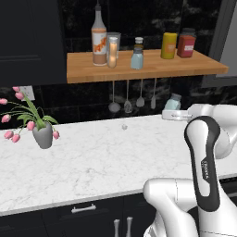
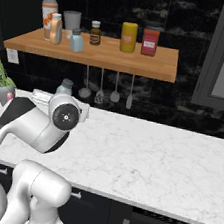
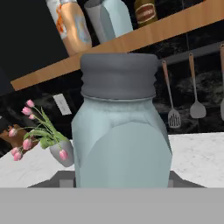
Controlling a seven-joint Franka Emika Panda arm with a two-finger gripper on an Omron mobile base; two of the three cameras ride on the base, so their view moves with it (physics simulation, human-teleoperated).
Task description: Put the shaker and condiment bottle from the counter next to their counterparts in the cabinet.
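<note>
Shaker [image 3: 121, 131] filled centre of your hand view, clamped in your gripper [image 1: 175, 114]; squat orange condiment bottle [image 1: 112, 52] stood upper centre on cabinet [image 1: 139, 69].

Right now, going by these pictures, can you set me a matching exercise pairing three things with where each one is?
Things:
1. squat orange bottle with pale cap
2. grey vase of pink tulips
3. pale blue translucent shaker with dark grey cap, beside the arm

Places:
a. in the gripper
b. on the orange-brown wooden shelf
c. on the white marble counter

Pairs: 1-b, 2-c, 3-a
</note>
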